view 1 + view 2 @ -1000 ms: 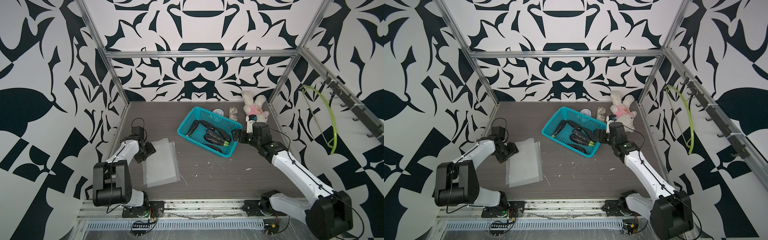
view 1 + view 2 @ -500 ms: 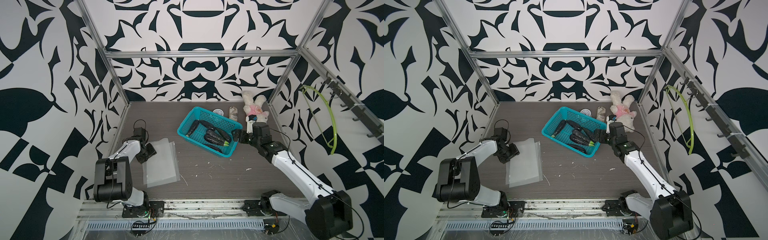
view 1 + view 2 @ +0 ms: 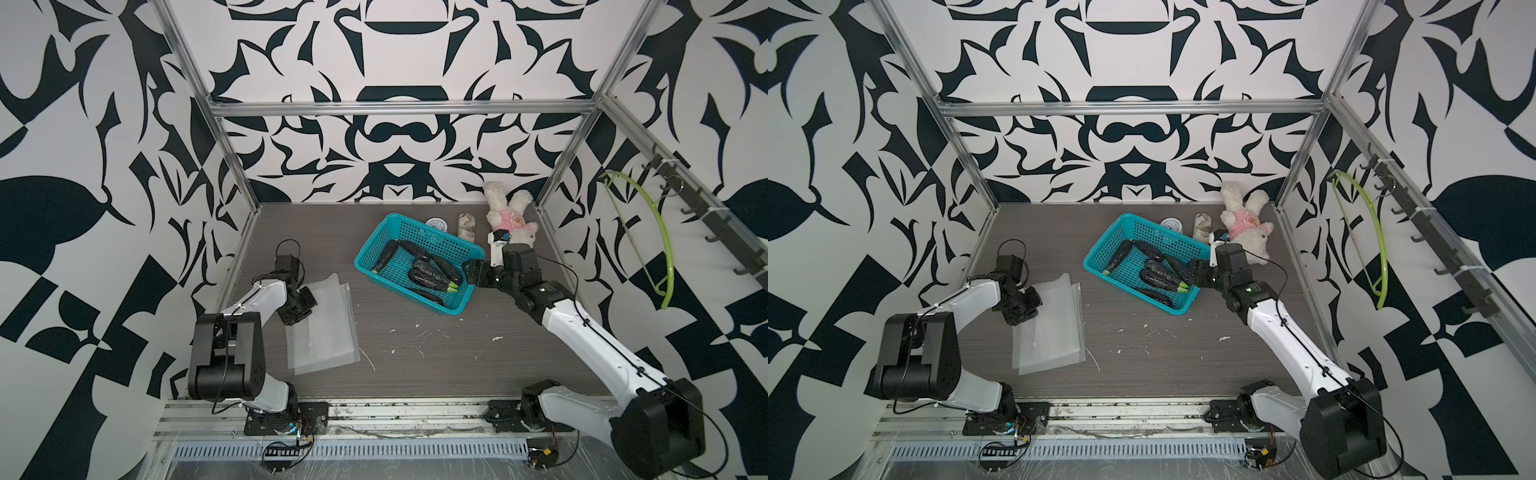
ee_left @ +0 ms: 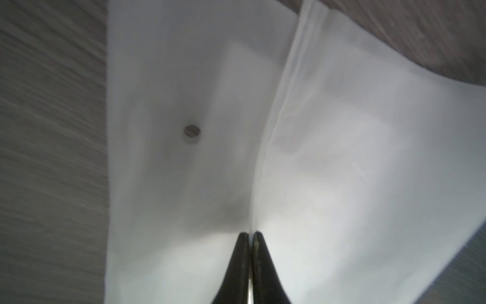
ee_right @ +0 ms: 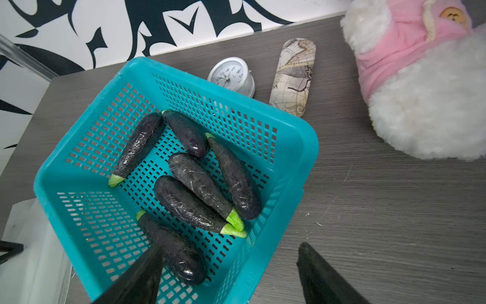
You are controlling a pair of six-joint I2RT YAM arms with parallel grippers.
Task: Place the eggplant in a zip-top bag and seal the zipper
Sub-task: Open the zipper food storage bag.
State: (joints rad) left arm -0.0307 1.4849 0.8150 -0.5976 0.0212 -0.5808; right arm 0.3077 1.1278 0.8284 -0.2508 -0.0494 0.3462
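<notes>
Six eggplants (image 5: pixel 200 184) sit in the teal basket (image 5: pixel 297 147) toward the counter's (image 3: pixel 436 353) back middle, though only the right wrist view counts them cleanly. Over there the right gripper (image 5: pixel 230 244) is spread across the basket's rim. Left wrist view alone shows the left gripper (image 4: pixel 250 234) pinching a zip-top bag (image 4: pixel 342 158) by the left edge, maybe three bags stacked.

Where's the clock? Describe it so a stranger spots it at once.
Find the teal basket of eggplants. Behind its far rim, toward the back wall, sits the clock: small, round, white-faced, unlike the long map-printed case beside it.
</notes>
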